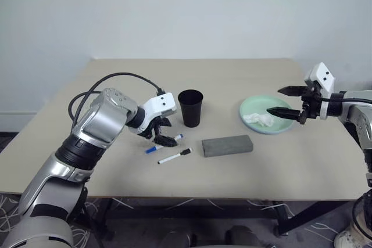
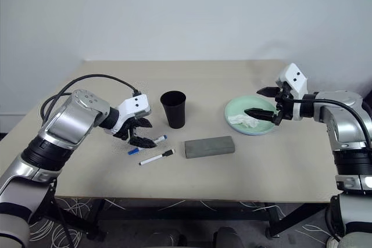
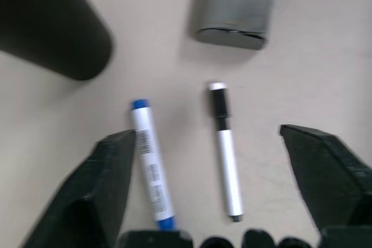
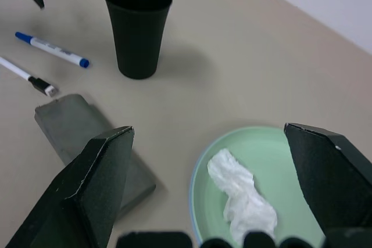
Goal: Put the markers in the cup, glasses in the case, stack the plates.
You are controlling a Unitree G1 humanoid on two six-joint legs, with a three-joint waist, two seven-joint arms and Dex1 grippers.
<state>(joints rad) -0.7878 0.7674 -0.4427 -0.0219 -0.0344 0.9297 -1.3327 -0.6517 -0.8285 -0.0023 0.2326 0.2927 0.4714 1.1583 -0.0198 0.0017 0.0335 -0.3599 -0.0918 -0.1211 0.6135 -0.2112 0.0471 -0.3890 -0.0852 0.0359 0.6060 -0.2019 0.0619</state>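
Note:
Two markers lie on the table left of the case: the blue-capped one [image 3: 151, 166] and the black-capped one [image 3: 225, 149]. My left gripper [image 1: 165, 132] hangs open just above them, holding nothing. The black cup [image 1: 190, 107] stands upright behind the markers. The grey case [image 1: 227, 146] lies shut, right of the markers. A mint green plate [image 1: 258, 105] rests on a light blue one whose rim shows beneath. My right gripper [image 1: 289, 101] is open and empty over the plates' right side. The glasses are out of view.
A crumpled white tissue [image 1: 258, 119] lies on the green plate. The table's far half, behind the cup, is bare, and its front edge [image 1: 192, 197] runs close below the markers and case. A black cable loops over my left forearm.

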